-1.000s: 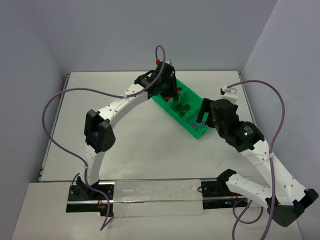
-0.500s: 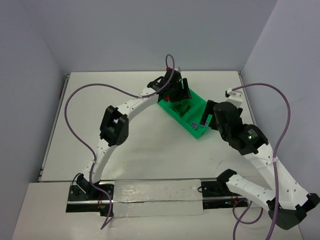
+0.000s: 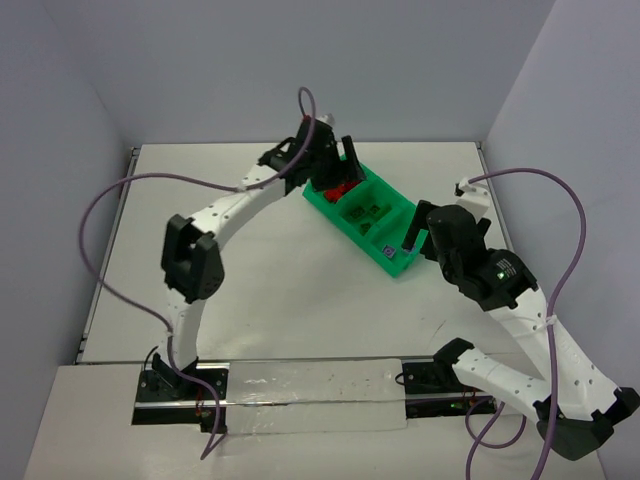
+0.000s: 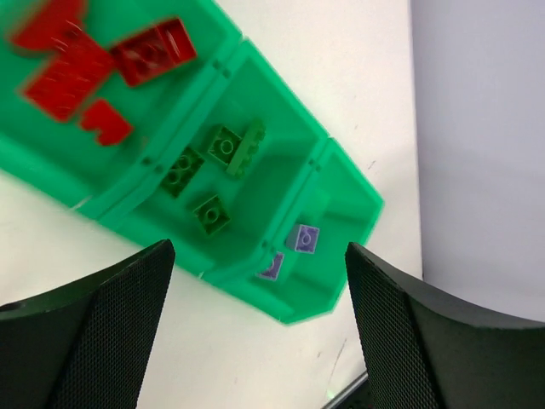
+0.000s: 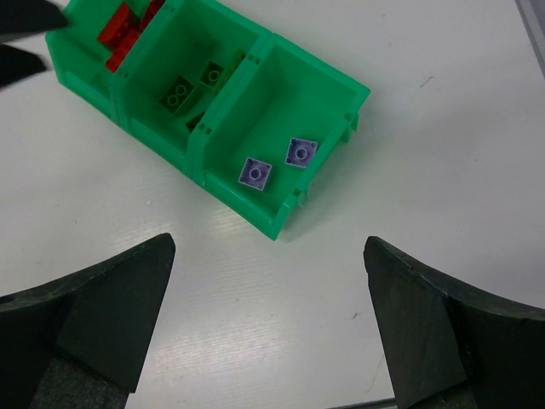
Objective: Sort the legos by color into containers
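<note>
Left wrist: red legos (image 4: 68, 64) at 11 o'clock blurred, clipped by top edge, you cannot count them | right wrist: likewise clipped | top external: left gripper (image 3: 338, 168) hides tray's (image 3: 396, 262) 11 o'clock end.

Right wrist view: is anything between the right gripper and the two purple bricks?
Nothing visible. The right gripper hangs open near the green tray's end compartment, where both purple bricks lie uncovered on the floor, apart from each other.

You had a tray (image 5: 328, 106) of smooth, faintly glossy green plastic, and the legos (image 4: 153, 53) in it looked hard, moulded and shiny. The table (image 5: 443, 213) was matt white. The left gripper (image 4: 260, 249) had fingers (image 4: 85, 341) with a fine black mesh texture, while the right gripper (image 5: 268, 245) showed plain matt black fingers (image 5: 94, 315).
</note>
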`<state>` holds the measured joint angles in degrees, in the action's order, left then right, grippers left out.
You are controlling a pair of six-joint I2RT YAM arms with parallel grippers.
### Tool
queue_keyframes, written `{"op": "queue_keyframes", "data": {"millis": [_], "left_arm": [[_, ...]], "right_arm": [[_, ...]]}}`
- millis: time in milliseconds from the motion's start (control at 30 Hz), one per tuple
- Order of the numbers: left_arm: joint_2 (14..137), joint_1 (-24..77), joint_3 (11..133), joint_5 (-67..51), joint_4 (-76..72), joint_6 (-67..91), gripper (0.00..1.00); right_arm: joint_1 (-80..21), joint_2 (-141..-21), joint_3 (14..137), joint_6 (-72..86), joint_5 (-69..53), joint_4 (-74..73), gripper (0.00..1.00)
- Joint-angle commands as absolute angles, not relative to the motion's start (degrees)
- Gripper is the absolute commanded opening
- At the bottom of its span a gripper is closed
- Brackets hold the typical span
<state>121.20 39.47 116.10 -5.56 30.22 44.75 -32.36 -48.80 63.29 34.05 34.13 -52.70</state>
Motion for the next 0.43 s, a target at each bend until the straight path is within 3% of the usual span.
{"op": "queue_keyframes", "data": {"millis": [0, 267, 400], "left_arm": [[103.9, 36.8, 110.2, 3.6, 30.8, 36.0, 0.88], [89.9, 32.5, 97.7, 18.8, 38.5, 28.2, 0.89], [84.9, 29.6, 91.9, 17.3, 37.9, 29.3, 0.88]], "right_arm": [[-32.6, -49.4, 64.1, 36.5, 38.6, -53.3, 1.00], [-32.6, -54.3, 65.5, 39.1, 39.0, -53.9, 1.00], [-32.5, -55.2, 65.0, 39.8, 38.3, -53.5, 1.00]]}}
